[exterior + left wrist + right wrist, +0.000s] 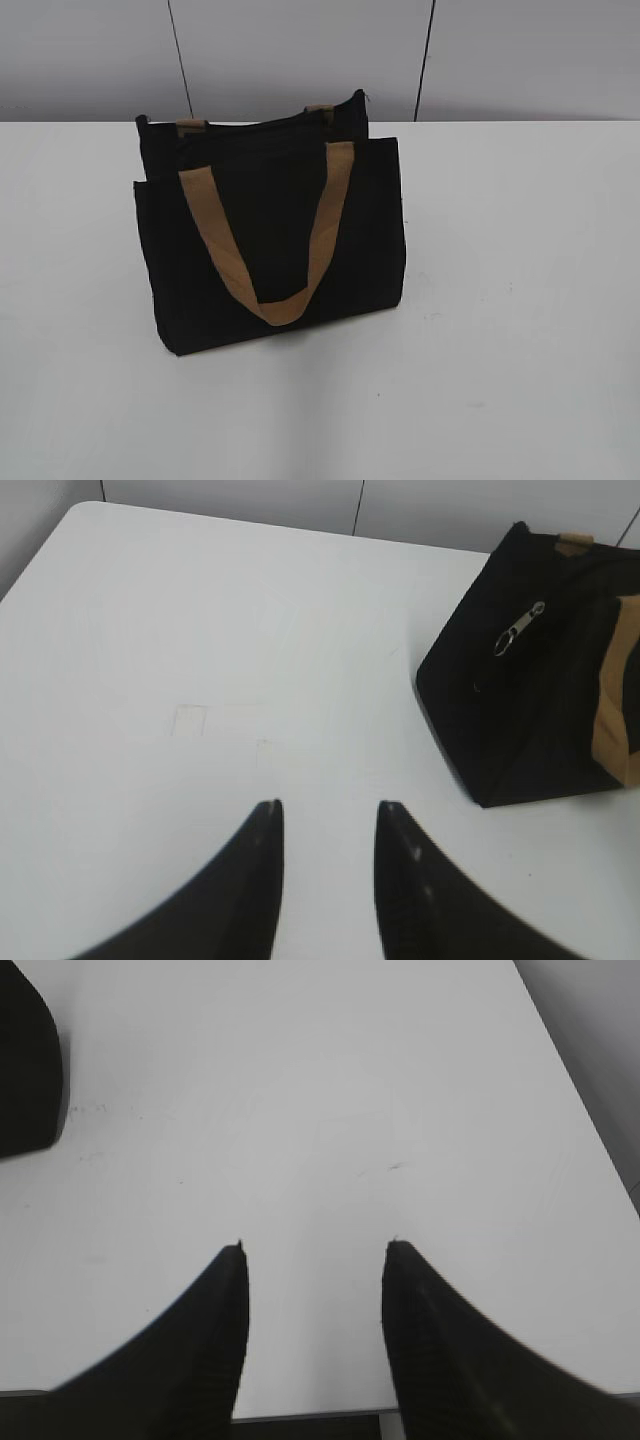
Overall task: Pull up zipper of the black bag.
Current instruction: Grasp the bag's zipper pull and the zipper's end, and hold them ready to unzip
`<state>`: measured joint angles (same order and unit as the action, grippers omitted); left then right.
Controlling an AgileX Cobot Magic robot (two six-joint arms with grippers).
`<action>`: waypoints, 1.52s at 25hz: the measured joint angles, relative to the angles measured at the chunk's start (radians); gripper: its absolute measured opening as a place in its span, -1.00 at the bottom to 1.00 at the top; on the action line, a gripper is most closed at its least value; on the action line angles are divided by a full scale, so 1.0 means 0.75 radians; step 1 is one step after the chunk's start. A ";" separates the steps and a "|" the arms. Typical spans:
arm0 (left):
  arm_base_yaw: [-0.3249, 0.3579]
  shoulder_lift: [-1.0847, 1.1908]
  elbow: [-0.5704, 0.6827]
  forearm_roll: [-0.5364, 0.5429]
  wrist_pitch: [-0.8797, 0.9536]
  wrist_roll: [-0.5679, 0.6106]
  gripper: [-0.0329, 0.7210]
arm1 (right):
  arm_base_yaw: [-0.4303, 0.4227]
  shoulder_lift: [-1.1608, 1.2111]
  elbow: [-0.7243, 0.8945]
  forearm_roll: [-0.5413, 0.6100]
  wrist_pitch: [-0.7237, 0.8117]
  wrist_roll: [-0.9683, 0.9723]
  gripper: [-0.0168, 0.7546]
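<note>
Bright, even light; soft shadow under the black bag (270,240); wrist-view foregrounds slightly blurred.

White table (520,300) fills lower part of exterior view; far edge straight, meeting wall. Grey panelled wall (300,50) behind, two dark vertical seams. Left wrist view: rounded far-left table corner, faint square marks (190,720) on surface. Right wrist view: small scuffs (385,1169) mid-table, right edge slanting. Soft even light, weak shadows.

Matt black cloth on the bag (270,250), tan woven webbing for its handle (275,250). Zipper (518,628) pull glints silvery metal. Table (250,660) smooth, white, faintly scuffed. Gripper fingers (215,1350) dull black, ribbed.
</note>
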<state>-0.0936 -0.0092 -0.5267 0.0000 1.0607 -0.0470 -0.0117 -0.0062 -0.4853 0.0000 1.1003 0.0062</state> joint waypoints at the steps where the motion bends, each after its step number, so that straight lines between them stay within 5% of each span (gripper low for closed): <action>1: 0.000 0.000 0.000 0.000 0.000 0.000 -0.28 | 0.000 0.000 0.000 0.000 0.000 0.000 -0.06; 27: -0.001 0.004 0.000 0.000 0.000 0.000 -0.27 | 0.000 0.000 0.000 0.000 0.000 0.000 -0.06; 38: -0.039 0.357 -0.090 -0.143 -0.400 0.217 0.12 | 0.000 0.000 0.000 0.000 0.000 0.000 -0.06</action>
<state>-0.1226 0.2587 -0.5942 -0.1069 0.7604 0.1158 -0.0117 -0.0062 -0.4853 0.0000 1.1003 0.0062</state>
